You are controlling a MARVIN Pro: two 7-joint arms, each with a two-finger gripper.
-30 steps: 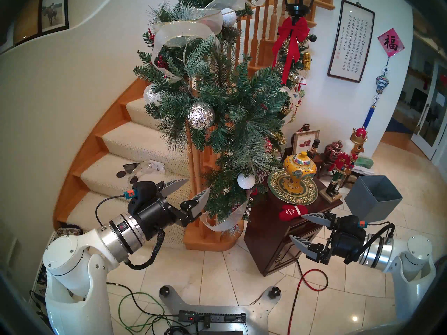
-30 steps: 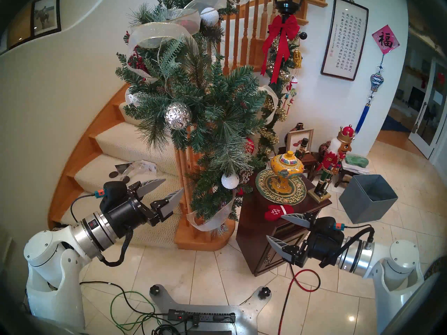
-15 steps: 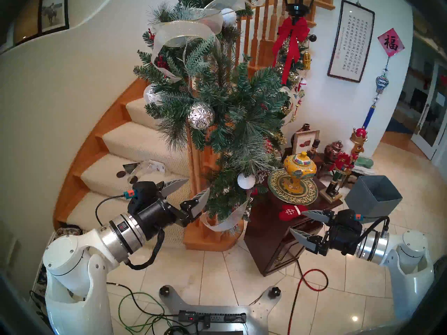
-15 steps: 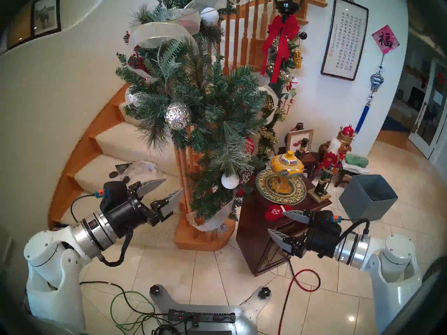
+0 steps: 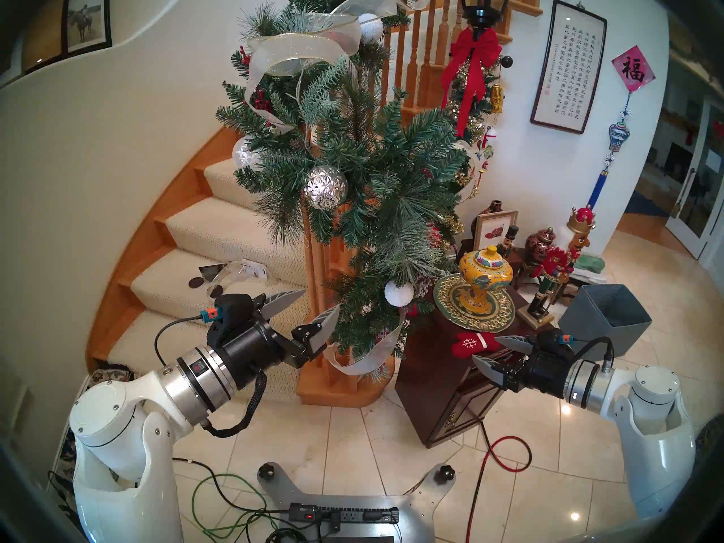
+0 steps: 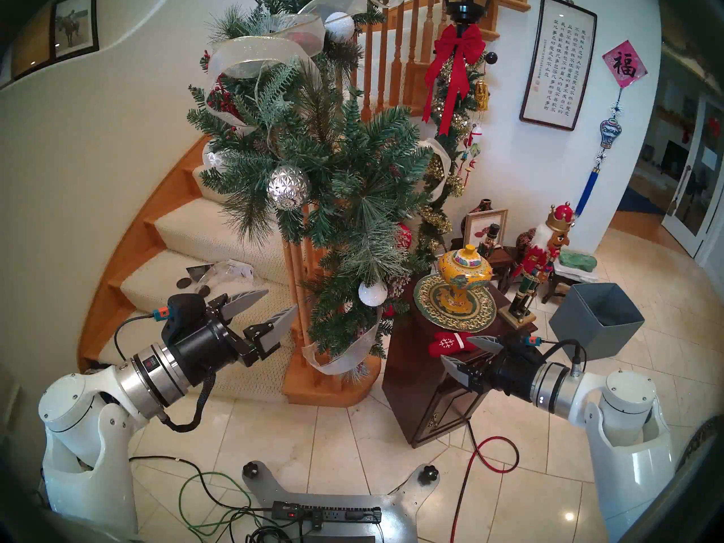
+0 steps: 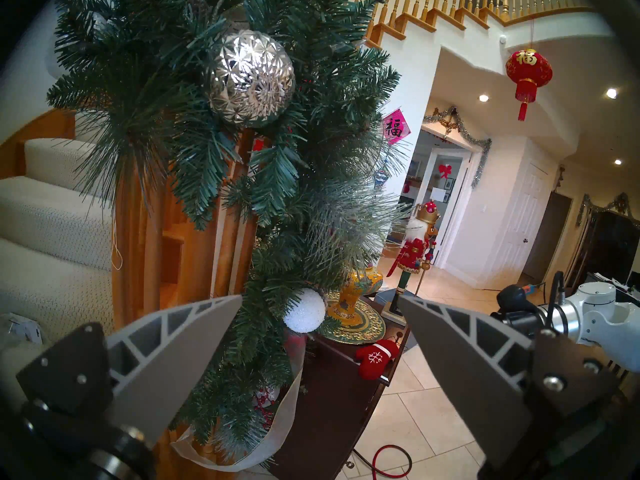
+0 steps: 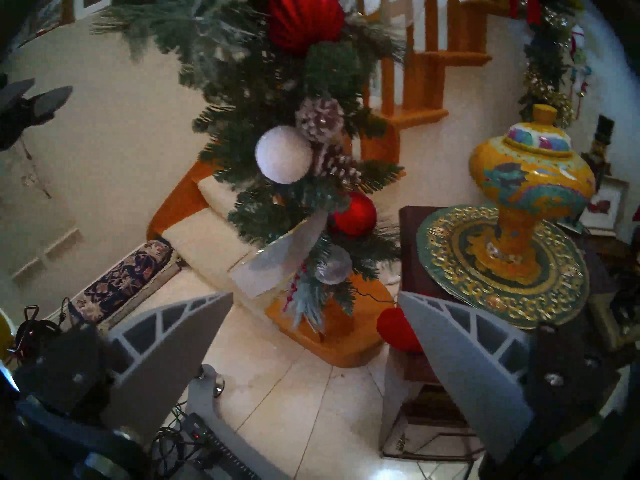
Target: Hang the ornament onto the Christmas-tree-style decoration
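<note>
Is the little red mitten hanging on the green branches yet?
Not yet. The red mitten lies on the dark wooden cabinet, untouched. The right gripper is open, close beside it. The left gripper waits open by the garland. Left: grab the mitten, lift it, hang it on a branch.

Dark brown wooden cabinet (image 5: 438,377) stands on pale cream floor tiles (image 5: 352,444), just beside the honey-coloured wooden stair base (image 5: 337,389).

On the cabinet top:
- a small red plush mitten with white cuff and white snowflake (image 5: 472,343) lies flat near the front edge;
- behind it, a round green-and-gold patterned plate (image 5: 476,309), bearing a yellow lidded porcelain urn (image 5: 485,274);
- a small nutcracker figure on a tan base (image 5: 538,307) at the far right corner.

On the tiles: a grey open square box (image 5: 603,322) right of the cabinet, a red cable (image 5: 505,452) looping by its foot, and a green cable (image 5: 211,503) nearer the robot's base.
</note>
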